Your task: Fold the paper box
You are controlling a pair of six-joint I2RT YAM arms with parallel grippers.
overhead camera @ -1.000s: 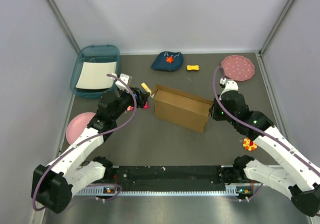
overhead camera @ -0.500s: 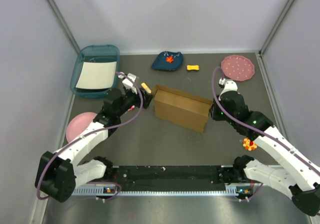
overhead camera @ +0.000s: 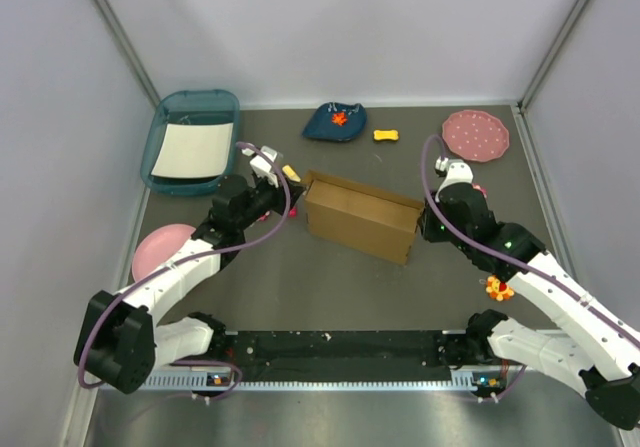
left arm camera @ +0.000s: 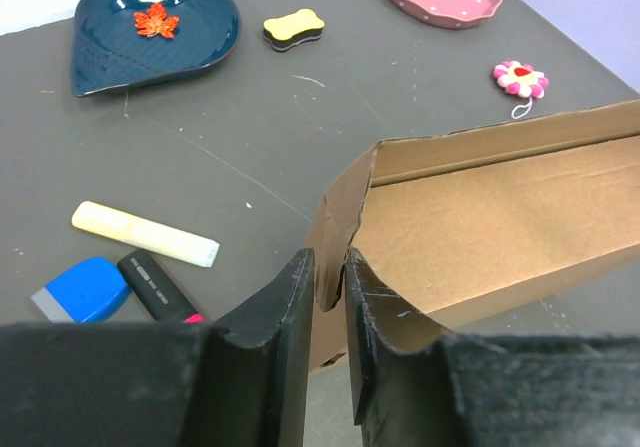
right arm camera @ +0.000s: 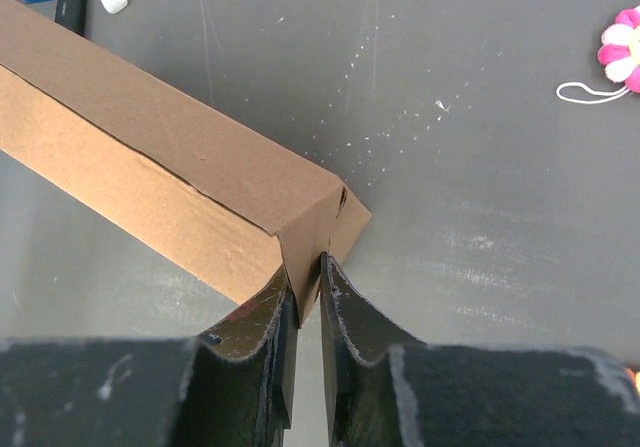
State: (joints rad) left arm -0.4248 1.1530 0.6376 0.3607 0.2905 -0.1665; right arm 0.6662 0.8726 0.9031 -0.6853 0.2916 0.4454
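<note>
The paper box (overhead camera: 362, 219) (plain brown corrugated cardboard) stands partly folded, walls raised, mid counter (overhead camera: 300, 287), skewed to its edges.

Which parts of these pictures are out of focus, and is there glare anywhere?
Left wrist view: the left gripper is blurred, the paper box sharp. Right wrist view: the right gripper is blurred too; pale sheen lies on the table. Top external view: even light, soft shadows.

near side of paper box (overhead camera: 360, 219): bare table (overhead camera: 330, 287), open lane | left end: taken by left gripper (left arm camera: 325, 267) pinching the wall; yellow marker (left arm camera: 145, 235), blue eraser (left arm camera: 80, 289), black pen (left arm camera: 155, 285) clutter just beyond | right end: right gripper (right arm camera: 305, 272) clamps corner; flower charm (right arm camera: 622, 52) well clear | far side: open up to blue dish (overhead camera: 335, 122)
</note>
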